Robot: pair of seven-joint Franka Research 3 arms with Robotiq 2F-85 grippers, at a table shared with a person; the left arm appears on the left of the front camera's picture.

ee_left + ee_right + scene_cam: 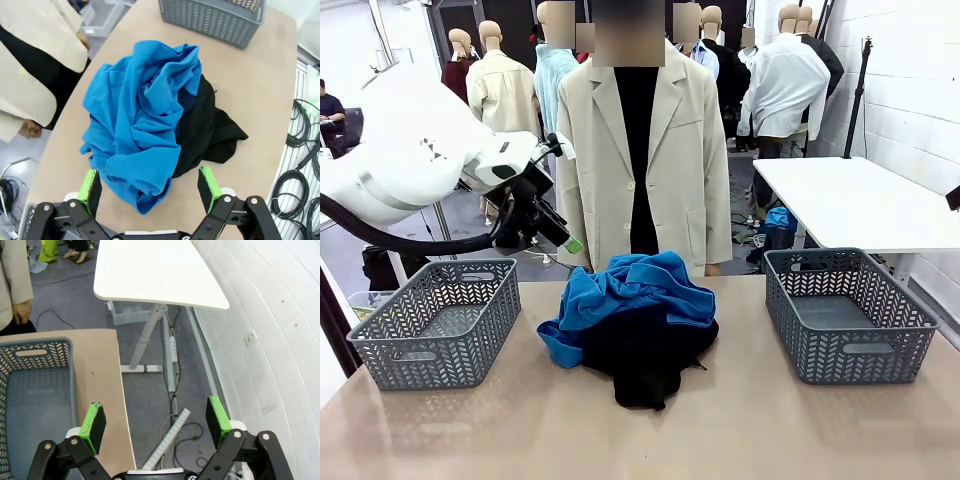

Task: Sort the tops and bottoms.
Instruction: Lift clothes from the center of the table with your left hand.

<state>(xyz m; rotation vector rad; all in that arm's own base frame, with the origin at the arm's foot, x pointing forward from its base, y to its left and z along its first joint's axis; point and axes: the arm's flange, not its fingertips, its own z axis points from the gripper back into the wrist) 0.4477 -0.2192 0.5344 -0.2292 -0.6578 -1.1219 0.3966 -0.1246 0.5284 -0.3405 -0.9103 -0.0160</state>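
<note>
A heap of clothes lies in the middle of the table: a crumpled blue garment [638,290] on top of a black garment [648,358]. In the left wrist view the blue garment [141,120] spreads over the black garment [205,132], right ahead of my left gripper [150,189], which is open and holds nothing. In the front view the left gripper [560,235] hangs near the table's far edge, between the left basket [440,325] and the heap. My right gripper [156,420] is open and holds nothing, beyond the table's edge beside the right basket [35,405].
Two grey plastic baskets stand on the table, the right basket [848,312] opposite the left one. A person in a cream jacket [642,150] stands at the far edge behind the heap. A white table [860,200] stands at the back right. Cables [300,165] hang off the table's side.
</note>
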